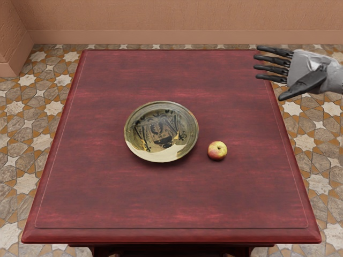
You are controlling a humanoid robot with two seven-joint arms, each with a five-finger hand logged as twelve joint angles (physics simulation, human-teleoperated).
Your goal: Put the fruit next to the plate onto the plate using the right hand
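Observation:
A small red and yellow apple lies on the dark red table, just to the right of a shiny gold plate with a dark pattern inside. Plate and apple are apart by a narrow gap. My right hand hovers at the table's far right edge, well above and behind the apple, its dark fingers stretched out flat toward the left and the thumb pointing down-left. It holds nothing.
The table has a raised rim all around. A patterned tile floor surrounds it, and a tan wall runs along the back.

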